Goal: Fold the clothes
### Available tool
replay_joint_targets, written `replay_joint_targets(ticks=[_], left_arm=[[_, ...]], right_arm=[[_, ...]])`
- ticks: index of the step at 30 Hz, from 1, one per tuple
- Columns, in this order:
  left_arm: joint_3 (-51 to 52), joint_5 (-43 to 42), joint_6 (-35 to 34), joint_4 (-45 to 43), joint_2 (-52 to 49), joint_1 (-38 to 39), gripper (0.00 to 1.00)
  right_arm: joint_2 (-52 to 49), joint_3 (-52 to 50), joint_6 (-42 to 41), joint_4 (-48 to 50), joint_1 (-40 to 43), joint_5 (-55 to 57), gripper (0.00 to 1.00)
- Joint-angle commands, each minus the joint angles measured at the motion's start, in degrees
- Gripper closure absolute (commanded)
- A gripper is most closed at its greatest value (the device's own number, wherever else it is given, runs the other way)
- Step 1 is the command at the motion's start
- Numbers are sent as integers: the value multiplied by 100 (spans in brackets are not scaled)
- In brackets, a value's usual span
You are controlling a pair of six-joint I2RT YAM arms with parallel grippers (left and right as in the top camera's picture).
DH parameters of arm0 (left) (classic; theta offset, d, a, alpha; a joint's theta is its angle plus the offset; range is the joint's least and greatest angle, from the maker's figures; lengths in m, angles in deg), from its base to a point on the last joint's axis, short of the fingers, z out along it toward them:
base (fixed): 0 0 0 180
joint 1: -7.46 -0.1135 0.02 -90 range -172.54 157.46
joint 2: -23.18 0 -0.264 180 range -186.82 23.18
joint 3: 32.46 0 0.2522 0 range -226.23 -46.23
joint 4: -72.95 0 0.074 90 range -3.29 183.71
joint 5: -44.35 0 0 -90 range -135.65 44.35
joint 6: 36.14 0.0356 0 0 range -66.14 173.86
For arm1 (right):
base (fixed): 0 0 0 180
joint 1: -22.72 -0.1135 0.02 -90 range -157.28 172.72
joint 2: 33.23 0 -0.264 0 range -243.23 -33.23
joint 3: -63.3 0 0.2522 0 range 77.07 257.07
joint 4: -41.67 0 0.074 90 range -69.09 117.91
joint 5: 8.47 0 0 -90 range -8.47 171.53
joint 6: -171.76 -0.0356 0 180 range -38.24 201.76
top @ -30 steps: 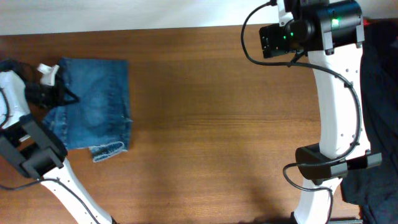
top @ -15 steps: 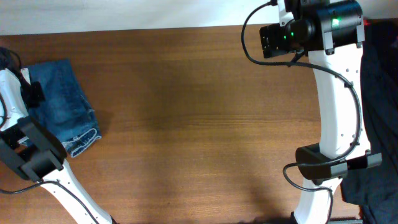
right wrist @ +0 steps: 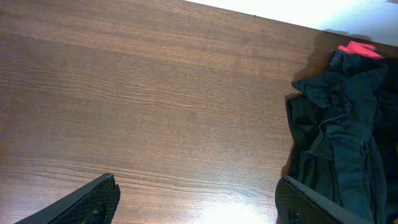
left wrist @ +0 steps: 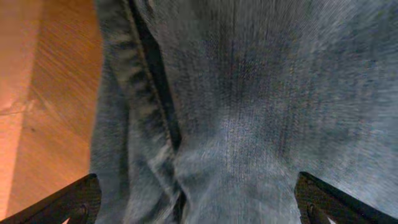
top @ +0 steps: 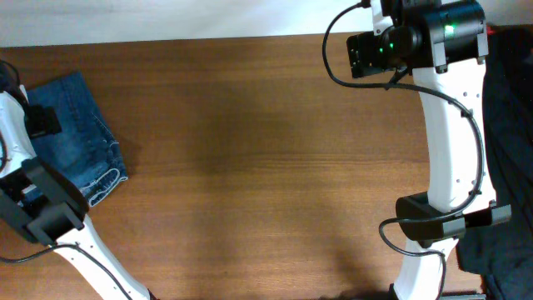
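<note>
Denim jeans [top: 79,133] lie folded, long axis slanting far-left to near-right, hems nearest; left pincer [left wrist: 199,202] and right pincer [right wrist: 196,199] gape empty.

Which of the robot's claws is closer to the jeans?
Left. The left gripper hangs open right over the jeans; the right gripper is far off across the table.

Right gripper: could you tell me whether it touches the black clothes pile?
Apart. The overhead view shows the right gripper over bare table, clear of the black clothes pile.
</note>
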Motion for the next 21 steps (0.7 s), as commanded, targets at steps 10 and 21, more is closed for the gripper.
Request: replay_joint_targets(ticks=[10, 21], left_arm=[[142, -2422, 42, 476, 1130, 678, 79], [962, -2111, 428, 424, 345, 1687, 89]], right_arm=[[-31, 28, -50, -22, 26, -35, 15], [-31, 28, -48, -109, 26, -33, 15]])
